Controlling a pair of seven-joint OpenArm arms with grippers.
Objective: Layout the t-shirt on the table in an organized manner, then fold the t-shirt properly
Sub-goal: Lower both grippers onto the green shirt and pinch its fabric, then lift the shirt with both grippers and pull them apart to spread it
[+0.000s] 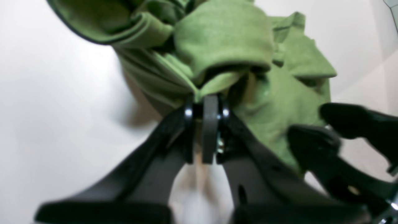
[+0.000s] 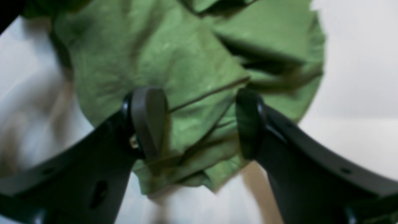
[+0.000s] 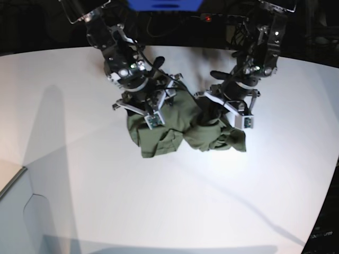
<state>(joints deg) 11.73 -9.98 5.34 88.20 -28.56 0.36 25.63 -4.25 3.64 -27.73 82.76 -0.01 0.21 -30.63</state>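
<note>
The olive green t-shirt (image 3: 185, 132) lies crumpled in a heap on the white table (image 3: 79, 159), between the two arms. In the left wrist view my left gripper (image 1: 206, 102) is shut on a pinched fold of the t-shirt (image 1: 224, 40); in the base view it (image 3: 214, 114) is on the heap's right part. My right gripper (image 2: 199, 121) is open, one finger on each side of a wrinkled part of the t-shirt (image 2: 155, 56) with a seam line; in the base view it (image 3: 153, 108) is over the heap's left part. It also shows in the left wrist view (image 1: 307, 121), close by.
The table's curved back edge (image 3: 53, 52) meets a dark background. A blue object (image 3: 164, 4) sits at the top. The table's front-left edge (image 3: 21, 172) drops to a lower surface. The two arms stand close together over the heap.
</note>
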